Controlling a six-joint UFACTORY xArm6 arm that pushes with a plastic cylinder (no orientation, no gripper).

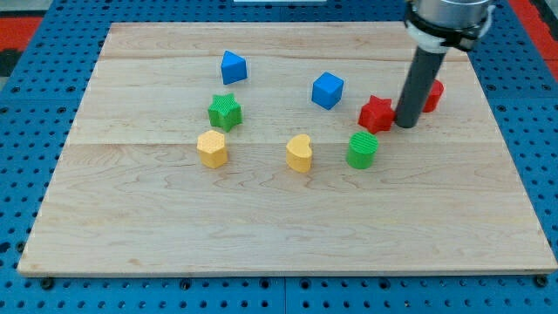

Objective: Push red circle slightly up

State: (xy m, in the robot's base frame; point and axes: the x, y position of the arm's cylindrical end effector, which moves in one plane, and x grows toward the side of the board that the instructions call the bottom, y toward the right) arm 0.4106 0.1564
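My tip point(406, 124), a bare rod that grasps nothing, stands on the wooden board point(261, 227) between the red star point(377, 113) at its left and the red circle point(432, 94), partly hidden just behind it at its upper right.

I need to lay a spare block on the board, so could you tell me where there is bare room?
The wide strip along the board's bottom edge, below the yellow hexagon, yellow heart and green cylinder, is bare. So is the left side beyond the green star. It is crowded at right, where my tip stands between the red star and red circle.
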